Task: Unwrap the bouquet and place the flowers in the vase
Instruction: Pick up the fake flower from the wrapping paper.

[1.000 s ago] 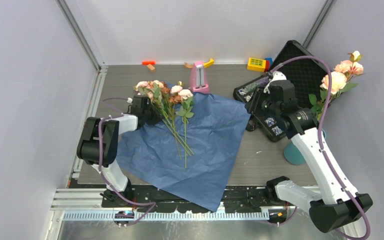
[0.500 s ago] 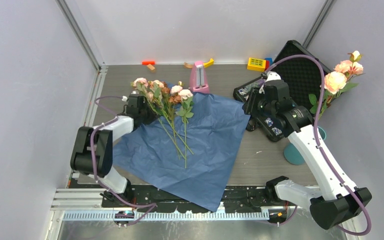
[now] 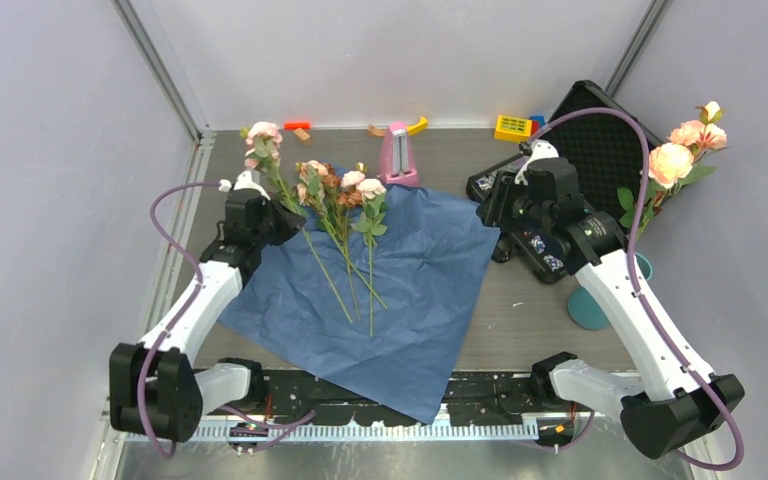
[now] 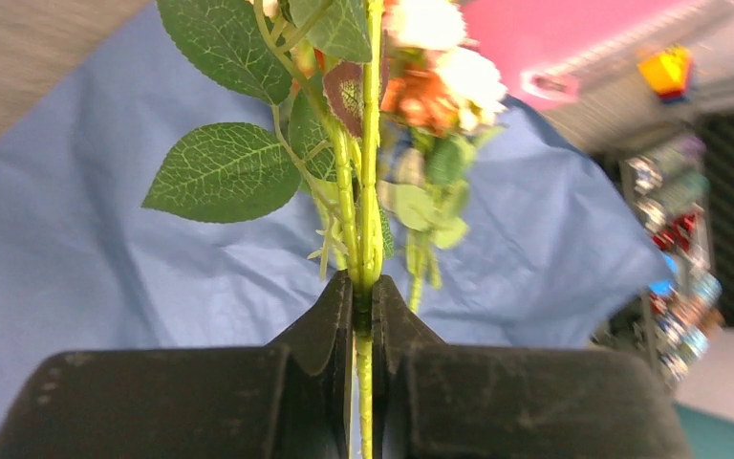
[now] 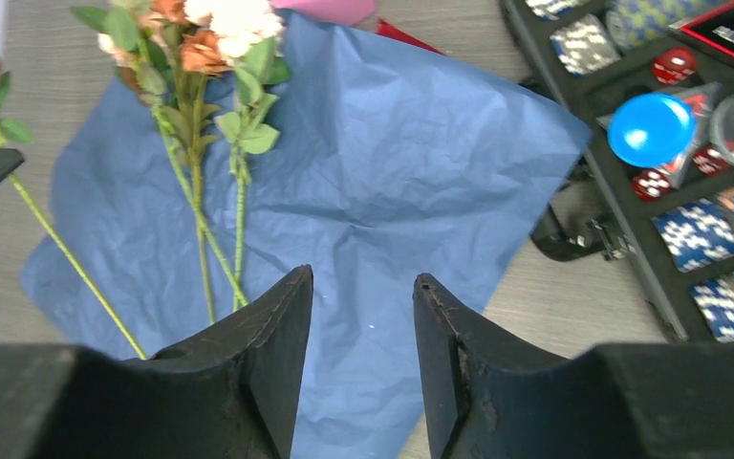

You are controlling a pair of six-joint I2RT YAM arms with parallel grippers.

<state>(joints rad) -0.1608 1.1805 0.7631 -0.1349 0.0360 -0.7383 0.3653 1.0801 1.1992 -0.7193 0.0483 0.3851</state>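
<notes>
In the vase (image 3: 588,306), several pink roses (image 3: 676,160)

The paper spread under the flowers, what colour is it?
The paper is plain blue, lightly creased, with no pattern. The top external view shows it best.

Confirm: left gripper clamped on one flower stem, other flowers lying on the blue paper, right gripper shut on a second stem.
Wrong about the right gripper: the right wrist view shows its jaws open and empty. The rest holds: left gripper clamped on one stem, other flowers on the blue paper.
</notes>
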